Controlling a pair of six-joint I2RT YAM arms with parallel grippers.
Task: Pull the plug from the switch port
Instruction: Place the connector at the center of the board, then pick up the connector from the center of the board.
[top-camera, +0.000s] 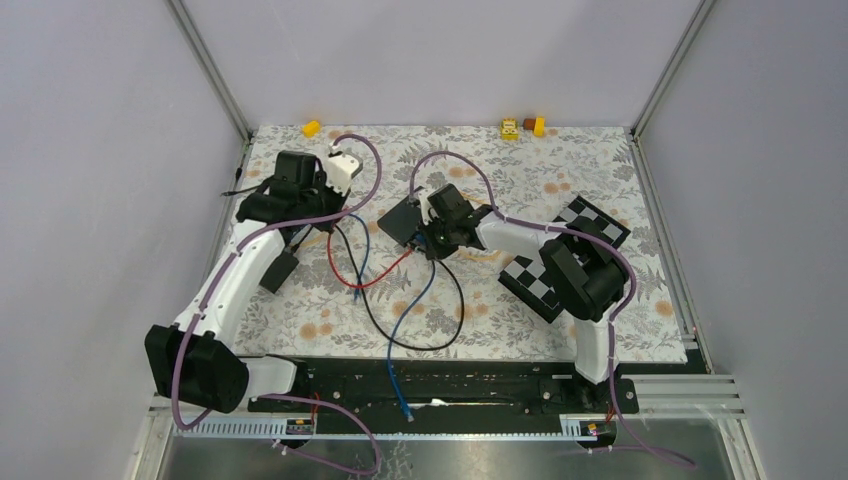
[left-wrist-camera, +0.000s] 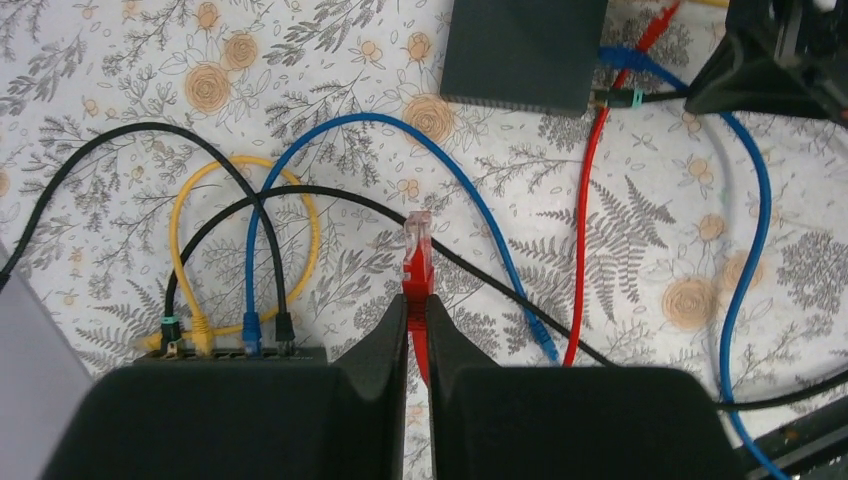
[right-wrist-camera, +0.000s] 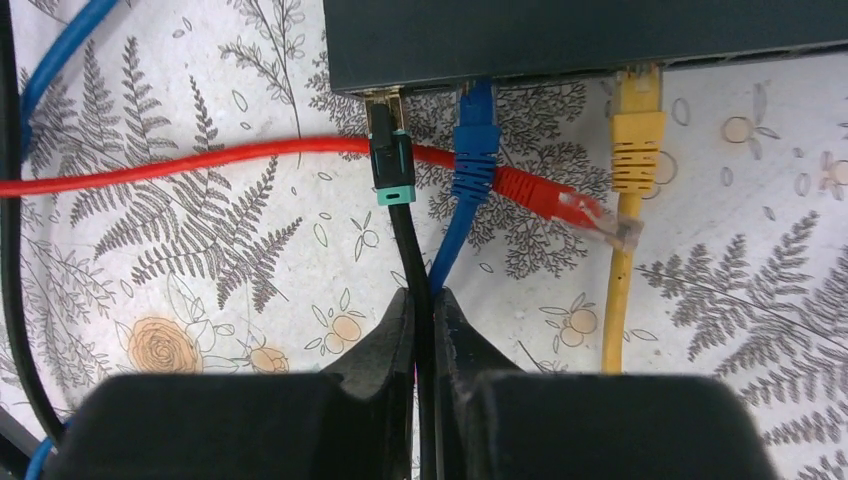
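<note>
The right fingers (right-wrist-camera: 395, 340) are pressed together on the black cable (right-wrist-camera: 408, 255), pinching it just on the near side of its teal-collared plug (right-wrist-camera: 388, 165). The plug is seated in a port of the switch (right-wrist-camera: 600, 40) at the far edge of the right wrist view. A blue plug (right-wrist-camera: 475, 150) sits in the port just to its right and a yellow plug (right-wrist-camera: 638, 140) further right. A loose red plug (right-wrist-camera: 560, 205) lies on the tabletop (right-wrist-camera: 750, 330) between those two. The left fingers (left-wrist-camera: 385, 345) are closed too, pinching a red cable (left-wrist-camera: 416, 262) just behind its free plug, well apart from this switch. To do the pull well, I would draw straight back toward the near side, in line with the port, not upward or sideways. The grip is on the cord, not the plug body, so the latch may hold and the light switch may slide along (nothing is visibly bracing it). A slow, steady pull seems wise, keeping clear of the blue neighbour.
</note>
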